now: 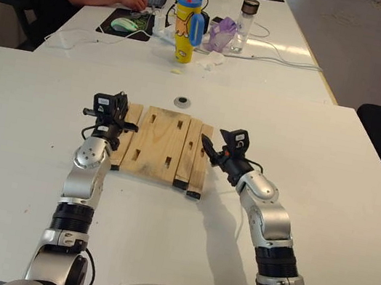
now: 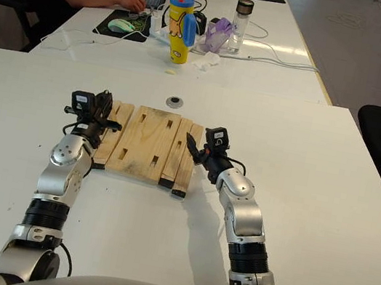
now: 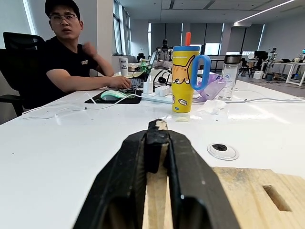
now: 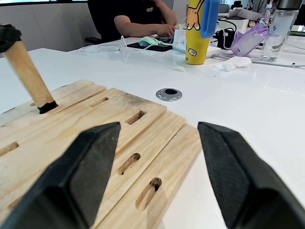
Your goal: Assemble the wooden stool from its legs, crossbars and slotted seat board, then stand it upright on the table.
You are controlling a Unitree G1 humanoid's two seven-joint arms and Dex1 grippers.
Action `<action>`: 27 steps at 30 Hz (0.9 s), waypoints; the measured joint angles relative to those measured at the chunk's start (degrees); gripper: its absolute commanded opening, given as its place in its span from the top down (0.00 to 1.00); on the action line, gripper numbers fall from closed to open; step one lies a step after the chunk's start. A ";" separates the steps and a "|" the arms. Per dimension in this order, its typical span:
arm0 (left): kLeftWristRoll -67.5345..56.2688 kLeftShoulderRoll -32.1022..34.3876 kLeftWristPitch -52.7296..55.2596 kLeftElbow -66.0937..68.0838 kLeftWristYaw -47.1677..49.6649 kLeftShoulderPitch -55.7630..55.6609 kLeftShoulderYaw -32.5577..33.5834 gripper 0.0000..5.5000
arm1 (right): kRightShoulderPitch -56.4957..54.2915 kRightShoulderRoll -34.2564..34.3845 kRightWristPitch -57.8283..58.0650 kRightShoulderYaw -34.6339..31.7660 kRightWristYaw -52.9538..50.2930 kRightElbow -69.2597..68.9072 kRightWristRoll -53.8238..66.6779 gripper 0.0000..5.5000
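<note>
Seat board (image 1: 157,144), the one with the slots, is lying flat on my tabletop (image 1: 331,182). It sits about midway between the left and right edges and closer to the far edge than the near one. Two planks lie right against its left side and a pair of strips (image 1: 186,158) lies against its right side, all flat and side by side.

My left tool (image 3: 156,130) is pressed together on a thin wooden stick (image 4: 28,71). From the other wrist I can see the stick leaning over, gripped at its top end, with its bottom end down on the wood at the left side of the set. Can't tell if it's actually seated in a slot or just resting there.

My right tool (image 4: 158,128) is spread wide with nothing in it. It's hanging over the strips on the right side, fingers pointing in toward the seat board. It's not touching the wood.

Small round metal cap (image 1: 182,102) is set in the tabletop just past the boards, toward the far edge.
</note>
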 measured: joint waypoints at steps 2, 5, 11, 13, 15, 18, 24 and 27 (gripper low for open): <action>0.01 -1.16 0.92 1.98 -0.40 2.31 -0.55 0.74 | -0.01 -0.03 -0.01 0.04 0.04 0.50 -0.01 0.45; -0.08 -1.42 0.26 1.86 -0.97 2.38 -0.39 0.67 | -0.05 0.02 -0.05 0.14 0.07 1.11 0.00 0.45; -0.61 -1.02 -3.67 -3.03 -1.18 1.36 1.22 0.52 | -0.13 0.05 -0.49 0.20 0.13 1.65 0.00 0.45; -1.18 -1.04 -4.02 -4.30 -1.20 1.41 2.00 0.48 | -0.14 0.07 -0.66 0.29 0.18 1.75 0.00 0.45; -1.62 -1.01 -4.50 -6.99 -1.09 1.39 2.63 0.48 | -0.13 0.09 -0.75 0.33 0.20 1.88 0.00 0.45; -1.76 -0.81 -4.06 -13.71 0.54 -0.22 3.43 0.48 | -0.13 0.09 -1.16 0.32 0.21 2.06 0.00 0.45; -3.85 3.13 5.53 -14.57 -0.35 -18.69 3.77 0.48 | -0.16 0.68 -1.57 0.38 0.08 2.85 0.00 0.45; -3.02 5.60 7.33 -4.96 -2.84 -24.66 2.91 0.48 | -0.28 1.21 -1.79 0.46 0.04 3.69 -0.01 0.45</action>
